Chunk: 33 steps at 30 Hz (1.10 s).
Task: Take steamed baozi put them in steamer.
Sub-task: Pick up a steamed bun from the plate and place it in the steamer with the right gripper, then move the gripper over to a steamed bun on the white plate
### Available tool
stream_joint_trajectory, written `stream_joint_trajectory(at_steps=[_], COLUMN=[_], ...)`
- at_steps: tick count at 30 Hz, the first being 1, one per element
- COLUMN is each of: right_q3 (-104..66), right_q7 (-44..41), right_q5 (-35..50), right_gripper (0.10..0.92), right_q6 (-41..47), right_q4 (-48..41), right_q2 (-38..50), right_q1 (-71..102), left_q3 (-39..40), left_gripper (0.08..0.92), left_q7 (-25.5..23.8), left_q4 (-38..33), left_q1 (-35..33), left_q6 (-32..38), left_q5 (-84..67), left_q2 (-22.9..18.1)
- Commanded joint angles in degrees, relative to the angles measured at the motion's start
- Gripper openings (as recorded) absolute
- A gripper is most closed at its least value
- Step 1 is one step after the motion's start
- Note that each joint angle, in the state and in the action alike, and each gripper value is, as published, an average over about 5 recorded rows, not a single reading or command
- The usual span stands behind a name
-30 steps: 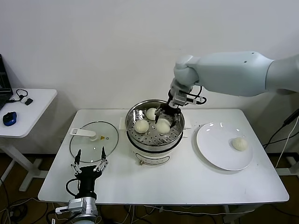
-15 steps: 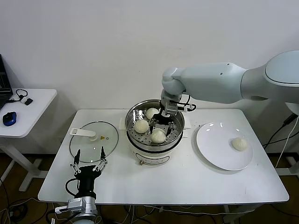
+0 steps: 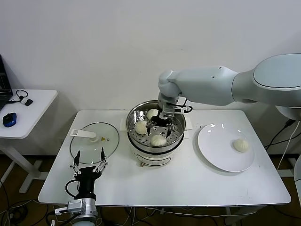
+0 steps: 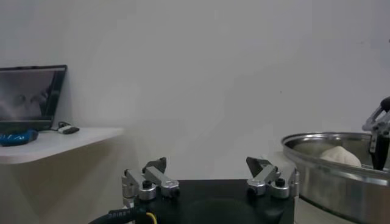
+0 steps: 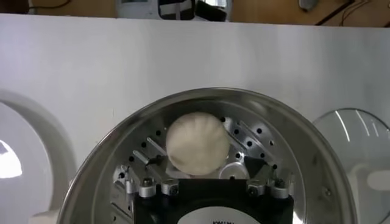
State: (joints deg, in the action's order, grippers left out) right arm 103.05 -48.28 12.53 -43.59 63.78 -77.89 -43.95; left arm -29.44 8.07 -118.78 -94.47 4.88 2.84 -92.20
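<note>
Three steamed baozi (image 3: 158, 140) lie in the steamer (image 3: 155, 151) at the middle of our white surface (image 3: 188, 183), and a fourth (image 3: 241, 145) rests on the white plate (image 3: 216, 155) to its right. Our right tool (image 3: 157, 129) hangs inside the basket with its fingers spread wide around the nearest bun, gripping nothing. Our left tool (image 3: 89, 162) waits open near the glass lid (image 3: 94, 148).

Bright, even light in the head view; soft shadows under the table (image 3: 188, 183); left wrist view dim, hazy.
</note>
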Motion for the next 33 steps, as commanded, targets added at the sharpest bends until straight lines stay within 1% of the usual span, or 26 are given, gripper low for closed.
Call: stream_joint_trajectory(at_steps=[1,3,5,11,14,18,23,33], right_q3=[2.6,4.3,7.0,13.2,15.1,15.7,13.4,5.5], right_q7=[-1.7,-2.2,-2.9,-7.3,-9.2,-11.1,-12.7,-13.9], right_q5=[5.4,7.3,10.3,19.8,21.9,22.3,20.5,11.5], right_gripper=[0.822,0.822,0.823,0.823,0.823,0.823,0.823,0.823], right_q6=[-0.4,0.4,3.2,17.1,24.8,31.4,33.9,31.5], right_q4=[0.3,0.5,1.4,3.0,2.6,1.5,-0.3,-5.9], right_q2=[0.4,1.3,2.5,8.5,12.3,17.2,23.5,32.0], right_q1=[-4.9,-7.2,-10.0,-15.2,-15.4,-14.1,-10.2,-0.1], left_q3=[-0.1,0.0,0.1,0.5,0.6,0.5,0.4,0.5], left_gripper=[0.823,0.823,0.823,0.823,0.823,0.823,0.823,0.823], left_q7=[-0.1,-0.1,-0.1,-0.3,-0.3,-0.3,-0.2,0.0], left_q4=[-0.4,-0.5,-0.7,-0.9,-0.9,-0.7,-0.5,0.4], left_q1=[0.0,-0.1,-0.1,-0.2,-0.3,-0.3,-0.4,-0.4], left_q6=[-0.2,-0.2,-0.3,-0.4,-0.3,-0.2,-0.2,0.0], left_q5=[0.1,0.2,0.3,0.4,0.5,0.4,0.5,1.2], left_q2=[-0.9,-1.0,-1.0,-1.0,-1.0,-0.9,-0.9,-1.1])
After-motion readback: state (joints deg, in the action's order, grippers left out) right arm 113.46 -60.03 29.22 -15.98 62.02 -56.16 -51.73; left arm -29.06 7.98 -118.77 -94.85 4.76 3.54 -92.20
